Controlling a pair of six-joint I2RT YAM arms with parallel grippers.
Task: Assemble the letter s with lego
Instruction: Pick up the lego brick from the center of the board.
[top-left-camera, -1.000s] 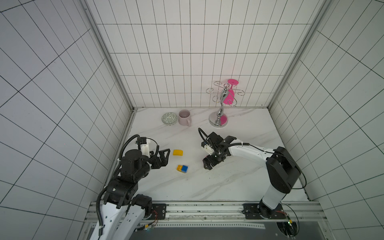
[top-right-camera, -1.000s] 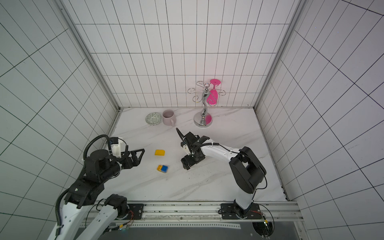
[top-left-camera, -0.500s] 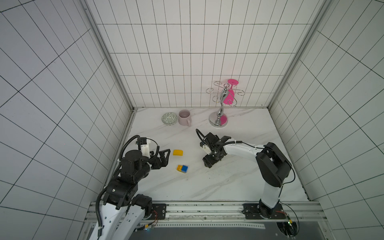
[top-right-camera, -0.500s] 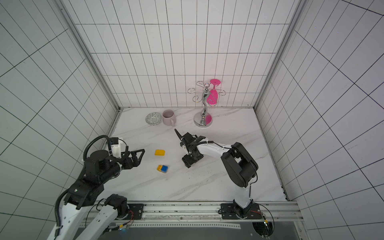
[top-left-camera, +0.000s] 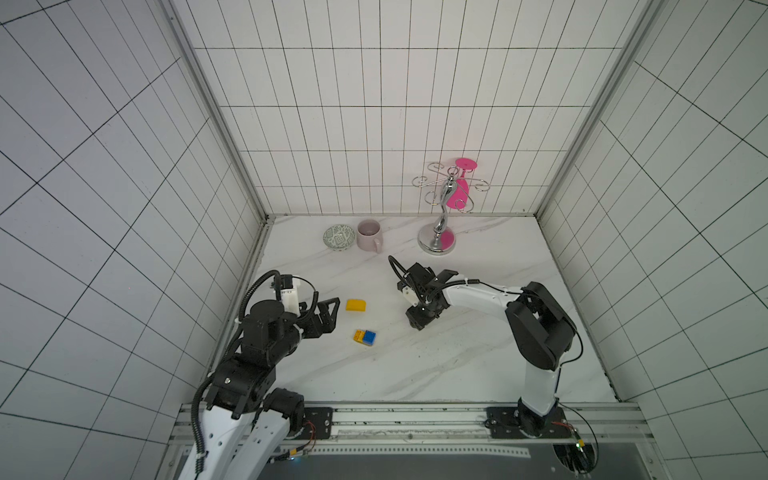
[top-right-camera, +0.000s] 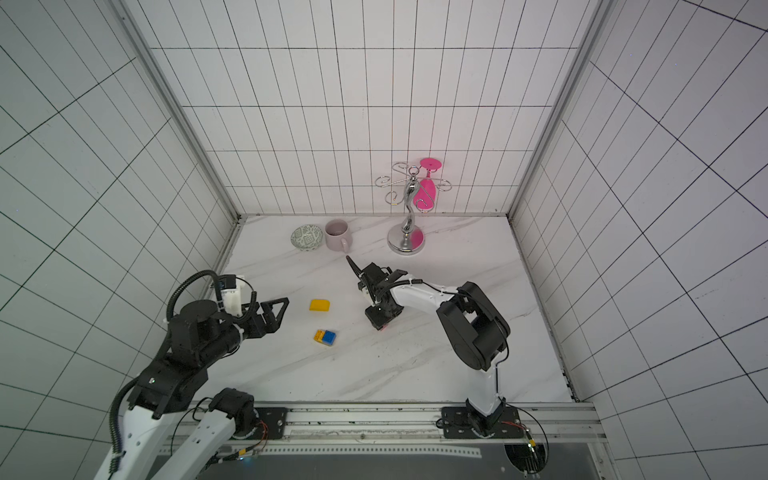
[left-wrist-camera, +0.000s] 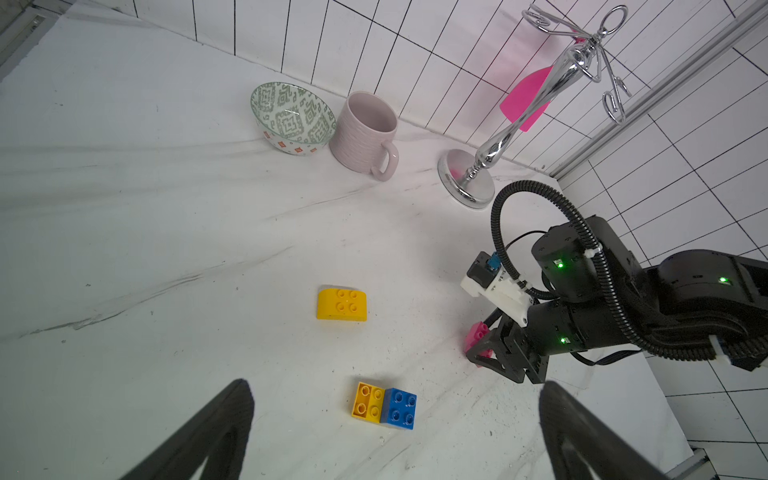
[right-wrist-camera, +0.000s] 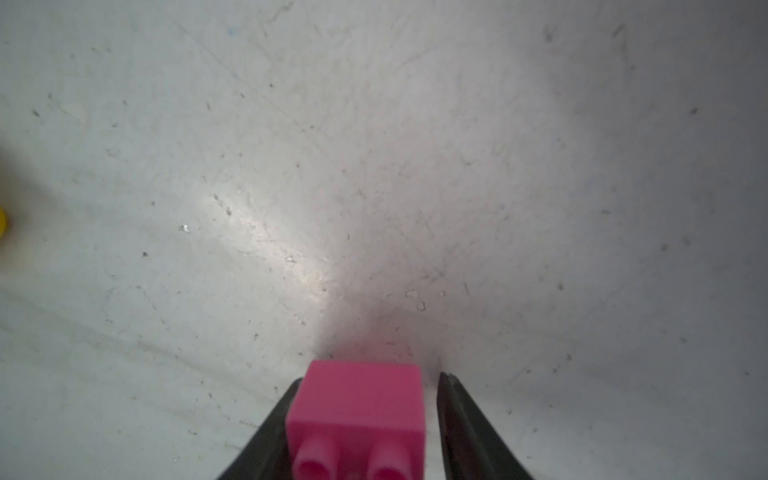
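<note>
A rounded yellow brick lies left of the table's middle. Nearer the front sits a yellow studded brick joined to a blue cube, seen as one piece. My right gripper points down at the table, its jaws astride a pink cube. One finger touches the cube; a thin gap shows at the other. My left gripper hovers wide open and empty, left of the bricks. No S-shaped stack shows.
A patterned bowl and a pale pink mug stand at the back. To their right a chrome stand carries a hanging pink goblet. Tiled walls close in the marble table on three sides.
The right gripper's jaws have narrowed around the pink cube, and the right arm's elbow has swung in. The left arm and the other bricks have not moved.
</note>
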